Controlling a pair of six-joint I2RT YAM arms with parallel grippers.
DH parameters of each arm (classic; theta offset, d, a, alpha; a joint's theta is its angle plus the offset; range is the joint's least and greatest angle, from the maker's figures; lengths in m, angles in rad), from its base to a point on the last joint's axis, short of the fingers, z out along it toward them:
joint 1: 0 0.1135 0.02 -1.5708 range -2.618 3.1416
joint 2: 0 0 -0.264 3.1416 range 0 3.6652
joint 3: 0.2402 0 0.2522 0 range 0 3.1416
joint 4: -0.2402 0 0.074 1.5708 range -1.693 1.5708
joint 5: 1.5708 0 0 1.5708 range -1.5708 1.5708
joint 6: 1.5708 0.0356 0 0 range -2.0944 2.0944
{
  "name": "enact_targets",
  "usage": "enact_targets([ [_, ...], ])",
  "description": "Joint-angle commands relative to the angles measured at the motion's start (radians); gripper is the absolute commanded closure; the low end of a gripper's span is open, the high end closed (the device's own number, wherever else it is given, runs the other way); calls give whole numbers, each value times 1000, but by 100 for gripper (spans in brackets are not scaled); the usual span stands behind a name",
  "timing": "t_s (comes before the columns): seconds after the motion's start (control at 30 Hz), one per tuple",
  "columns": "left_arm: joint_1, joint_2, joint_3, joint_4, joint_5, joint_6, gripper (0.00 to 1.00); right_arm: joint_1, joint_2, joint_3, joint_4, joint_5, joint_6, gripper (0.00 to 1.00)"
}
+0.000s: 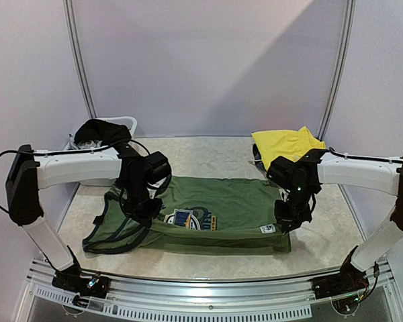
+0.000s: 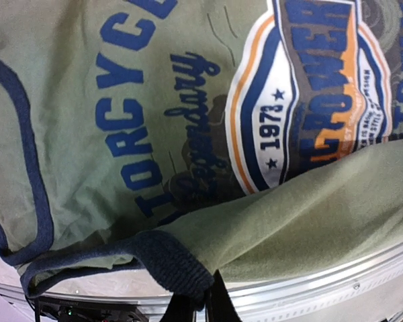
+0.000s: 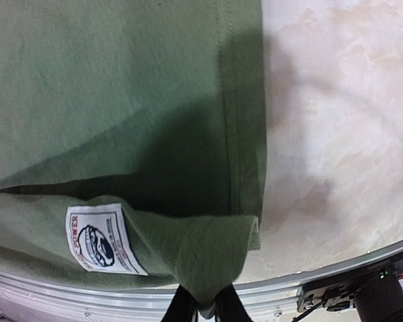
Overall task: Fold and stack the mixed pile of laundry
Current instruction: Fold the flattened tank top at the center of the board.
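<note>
First fold in hand, stack already begun
We hold the olive-green T-shirt (image 1: 215,215) mid-table (image 1: 336,228), left gripper (image 1: 140,209) clenched on its navy trim, right gripper (image 1: 287,220) clenched on its hem corner; yellow garment (image 1: 285,144) and dark pieces (image 1: 101,131) wait behind.

The T-shirt (image 1: 228,201) lies on the table (image 1: 336,231), a tub (image 1: 129,121) holding clothes (image 1: 97,131) behind-left, another garment (image 1: 285,144) behind-right.
</note>
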Motion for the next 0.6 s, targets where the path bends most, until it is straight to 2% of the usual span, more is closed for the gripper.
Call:
enact_targets([
  [0.0,34,79,22,38,11,40,97,-34,91,51,12,-6,-48,87],
  [0.07,48,106,31,52,15,37,91,-54,127,78,10,-2,-55,83],
  [0.13,61,120,54,56,9,32,78,-89,155,111,-1,16,-62,77],
  [0.17,71,122,68,55,6,28,68,-109,169,124,-6,23,-66,74],
  [0.23,86,113,103,45,-14,23,56,-146,185,148,-17,32,-75,69],
  [0.37,108,70,163,8,-39,32,37,-197,172,175,-26,39,-94,67],
  [0.47,108,37,173,-42,-92,56,38,-200,147,198,-36,27,-133,67],
  [0.57,92,-22,113,-25,-64,92,49,-180,82,174,10,-29,-211,69],
])
